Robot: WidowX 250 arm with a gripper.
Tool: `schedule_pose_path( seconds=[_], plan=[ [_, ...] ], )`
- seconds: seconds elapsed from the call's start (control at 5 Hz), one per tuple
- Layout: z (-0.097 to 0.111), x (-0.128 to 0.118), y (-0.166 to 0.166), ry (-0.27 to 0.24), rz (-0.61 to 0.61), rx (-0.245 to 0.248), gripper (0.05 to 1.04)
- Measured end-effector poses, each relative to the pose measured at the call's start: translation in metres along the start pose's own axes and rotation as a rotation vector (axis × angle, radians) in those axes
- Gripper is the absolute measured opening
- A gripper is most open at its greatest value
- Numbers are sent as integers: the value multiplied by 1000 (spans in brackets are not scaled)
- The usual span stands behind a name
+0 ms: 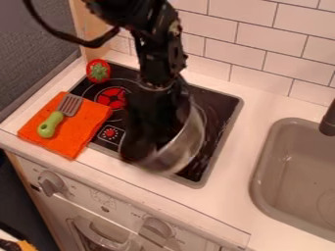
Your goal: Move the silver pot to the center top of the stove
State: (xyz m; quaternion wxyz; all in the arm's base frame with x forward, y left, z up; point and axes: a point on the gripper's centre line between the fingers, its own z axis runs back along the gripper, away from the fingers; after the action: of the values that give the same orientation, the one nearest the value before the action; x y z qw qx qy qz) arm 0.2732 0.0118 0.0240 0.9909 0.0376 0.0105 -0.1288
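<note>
My black two-finger gripper (138, 147) hangs down over the black glass stove top (219, 105), right at the round silver metal pot (188, 146). Whether I am open, closed or gripping the pot, I cannot tell — the dark shapes there blur together. The pot is on the right half of the stove as the camera sees it, towards the front edge, partly hidden behind me. To the left, a bright orange cloth (87, 128) lies partly over the stove's edge, and on it rests a spatula with a green handle and grey slotted head (50, 124). A red toy vegetable with a green top (99, 71) sits at the stove's back left corner — well apart from the grey sink (262, 169) on the right.
</note>
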Motion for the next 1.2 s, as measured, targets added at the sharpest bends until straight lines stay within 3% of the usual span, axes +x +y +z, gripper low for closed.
schedule_pose_path(
  seconds=[0.4,0.6,0.8,1.0,1.2],
  plan=[
    [-8,3,-9,-9,-17,9,999],
    [0,-3,-12,-14,-28,-19,998],
    [41,-4,-13,-125,-19,-42,998],
    [61,-10,4,-171,47,-74,998],
    [63,-14,29,-187,110,-70,998]
  ],
)
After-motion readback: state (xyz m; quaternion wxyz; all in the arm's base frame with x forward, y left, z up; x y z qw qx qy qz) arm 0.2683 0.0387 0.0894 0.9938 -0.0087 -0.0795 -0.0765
